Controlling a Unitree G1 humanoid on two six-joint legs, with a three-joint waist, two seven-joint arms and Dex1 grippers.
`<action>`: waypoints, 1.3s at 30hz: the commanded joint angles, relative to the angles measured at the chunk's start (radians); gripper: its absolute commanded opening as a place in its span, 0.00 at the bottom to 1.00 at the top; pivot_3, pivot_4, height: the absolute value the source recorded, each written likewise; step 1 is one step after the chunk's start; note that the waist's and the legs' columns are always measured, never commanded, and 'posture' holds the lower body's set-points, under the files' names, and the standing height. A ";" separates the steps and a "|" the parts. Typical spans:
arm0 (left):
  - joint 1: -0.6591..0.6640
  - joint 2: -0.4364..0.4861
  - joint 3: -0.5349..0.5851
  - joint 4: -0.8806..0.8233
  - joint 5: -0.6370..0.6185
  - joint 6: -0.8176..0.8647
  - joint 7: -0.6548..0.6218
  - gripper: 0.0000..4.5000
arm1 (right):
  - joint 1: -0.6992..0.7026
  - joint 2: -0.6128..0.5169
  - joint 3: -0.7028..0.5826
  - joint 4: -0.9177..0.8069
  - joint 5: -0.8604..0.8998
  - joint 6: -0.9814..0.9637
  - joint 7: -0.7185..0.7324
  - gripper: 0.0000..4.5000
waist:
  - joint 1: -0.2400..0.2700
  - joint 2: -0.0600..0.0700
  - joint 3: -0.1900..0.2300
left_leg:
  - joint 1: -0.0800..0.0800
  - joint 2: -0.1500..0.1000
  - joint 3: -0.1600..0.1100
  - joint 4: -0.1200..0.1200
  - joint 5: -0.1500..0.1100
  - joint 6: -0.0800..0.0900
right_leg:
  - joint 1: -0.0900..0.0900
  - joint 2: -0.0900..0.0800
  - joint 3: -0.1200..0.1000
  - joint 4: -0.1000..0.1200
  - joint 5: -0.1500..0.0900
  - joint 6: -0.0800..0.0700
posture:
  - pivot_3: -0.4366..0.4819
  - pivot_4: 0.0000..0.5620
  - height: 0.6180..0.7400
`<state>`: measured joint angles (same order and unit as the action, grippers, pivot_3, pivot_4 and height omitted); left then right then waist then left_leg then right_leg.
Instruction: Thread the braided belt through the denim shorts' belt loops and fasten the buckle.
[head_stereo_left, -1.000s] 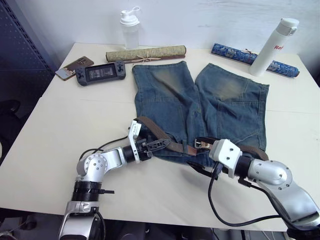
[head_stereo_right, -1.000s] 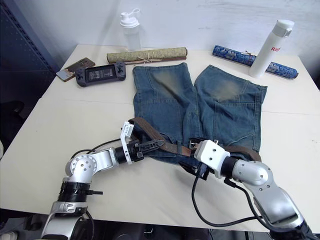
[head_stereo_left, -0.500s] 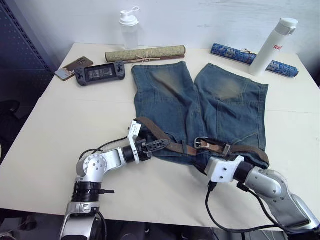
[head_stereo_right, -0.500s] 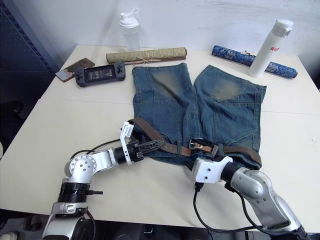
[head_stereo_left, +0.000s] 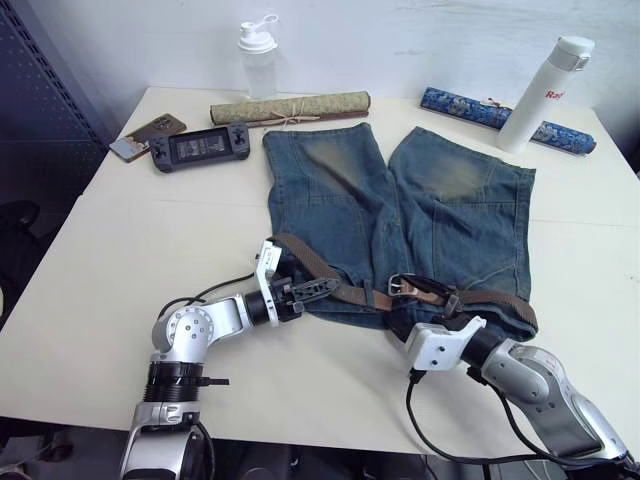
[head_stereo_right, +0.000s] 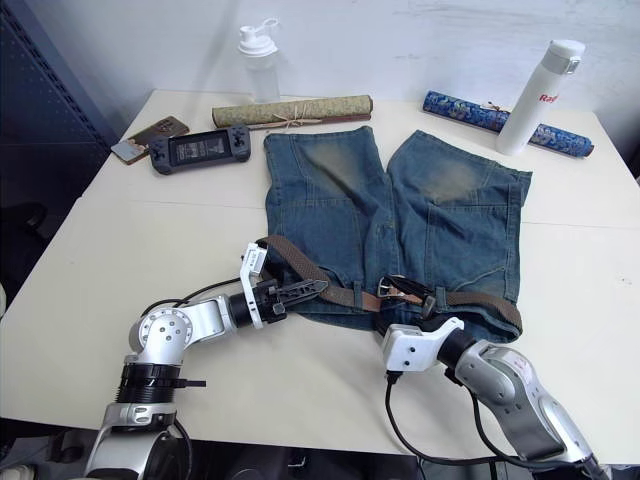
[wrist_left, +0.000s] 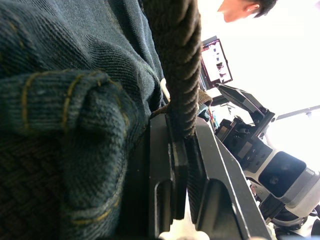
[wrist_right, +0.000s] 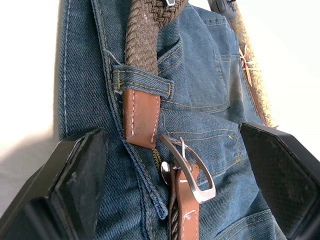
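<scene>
The denim shorts (head_stereo_left: 400, 200) lie flat mid-table, waistband toward me. The braided belt (head_stereo_left: 312, 262) runs along the waistband and passes under a belt loop (wrist_right: 142, 82). Beyond that loop its brown leather end meets the silver buckle (head_stereo_left: 400, 285), which lies on the denim. At the waistband's left end my left gripper (head_stereo_left: 312, 290) is shut on the belt; its fingers (wrist_left: 172, 165) pinch the braided strap. My right gripper (wrist_right: 172, 145) is open, its black fingers (wrist_right: 75, 185) spread wide on either side of the buckle, just short of it.
Along the back of the table lie a game console (head_stereo_left: 200, 146), a phone (head_stereo_left: 148, 133), a shaker bottle (head_stereo_left: 258, 55), a rolled tan mat (head_stereo_left: 290, 106), a blue roll (head_stereo_left: 505, 118) and a white bottle (head_stereo_left: 545, 95). A black cable (head_stereo_left: 440, 440) trails over the front edge.
My right arm has drawn back toward the front edge, uncovering more of the strap it hid a second ago. The left gripper has kept its hold.
</scene>
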<state>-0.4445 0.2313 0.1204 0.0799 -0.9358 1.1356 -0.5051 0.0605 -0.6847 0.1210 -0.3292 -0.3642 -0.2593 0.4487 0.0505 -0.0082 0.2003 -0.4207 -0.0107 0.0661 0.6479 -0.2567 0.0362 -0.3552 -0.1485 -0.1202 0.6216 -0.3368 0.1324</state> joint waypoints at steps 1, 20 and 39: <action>0.009 -0.008 0.024 -0.012 -0.009 0.009 0.006 0.00 | 0.026 -0.002 -0.049 -0.047 0.173 0.081 0.098 0.98 | -0.001 0.000 0.000 | 0.000 0.000 0.000 0.000 0.000 0.000 | 0.000 0.000 0.000 0.000 0.000 0.000 | 0.48 0.27 0.82; -0.020 0.128 0.103 0.021 0.043 -0.043 -0.038 0.00 | -0.145 0.033 -0.202 -0.209 0.693 0.583 0.222 0.98 | -0.024 0.000 0.000 | 0.000 0.002 0.000 -0.001 0.000 0.000 | -0.001 0.001 -0.001 0.003 0.000 0.000 | 0.48 0.27 0.82; 0.024 0.038 0.143 -0.113 -0.016 0.021 0.069 0.36 | -0.119 0.100 -0.165 -0.120 0.578 0.547 0.163 1.00 | -0.024 0.000 0.000 | -0.001 0.002 0.000 0.000 0.000 0.000 | -0.001 0.001 0.000 0.004 0.000 0.000 | 0.48 0.27 0.82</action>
<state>-0.4220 0.2772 0.2407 0.0092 -0.9175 1.1472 -0.4494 -0.0561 -0.5875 -0.0414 -0.4250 0.2107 0.3055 0.6174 0.0269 -0.0082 0.2003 -0.4212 -0.0092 0.0664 0.6476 -0.2568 0.0363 -0.3564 -0.1476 -0.1202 0.6253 -0.3368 0.1322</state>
